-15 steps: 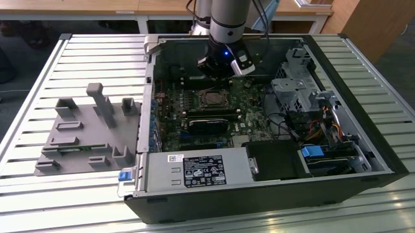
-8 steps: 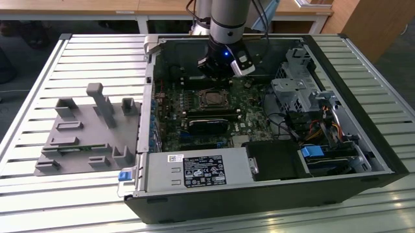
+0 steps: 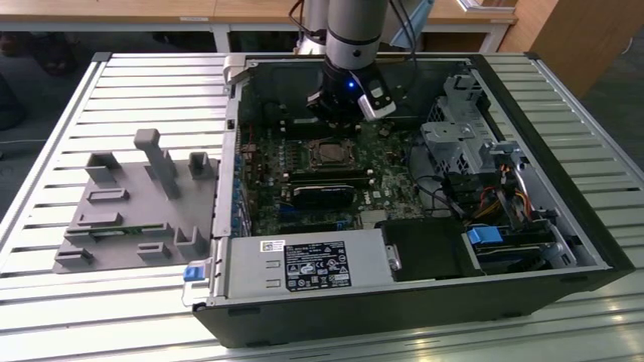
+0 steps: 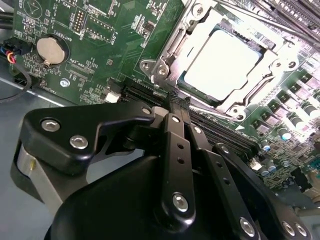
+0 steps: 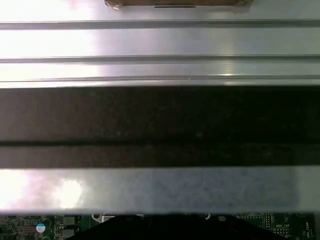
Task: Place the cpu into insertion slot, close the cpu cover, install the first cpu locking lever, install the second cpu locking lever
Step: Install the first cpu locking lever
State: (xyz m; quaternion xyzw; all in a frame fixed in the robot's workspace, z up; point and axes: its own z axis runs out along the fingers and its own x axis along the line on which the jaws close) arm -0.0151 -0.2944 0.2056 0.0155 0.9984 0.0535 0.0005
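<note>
With its fingers pressed together on nothing, the gripper point(image 4: 178, 104) hung just beside the insertion slot point(image 4: 223, 65), where the cpu point(image 4: 221, 62) lay seated under the closed cpu cover point(image 4: 170, 50).

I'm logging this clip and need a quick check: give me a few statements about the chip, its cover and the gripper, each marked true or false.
1. The chip already lies in the socket. True.
2. The gripper carries the chip. False: the chip sits in the socket and nothing shows between the fingers, which look closed together.
3. The cover frame lies flat around the chip. True.
4. The gripper hangs over the grey holder beside the computer case. False: it is inside the case, just beside the socket.
5. A round coin battery sits on the green board. True.
</note>
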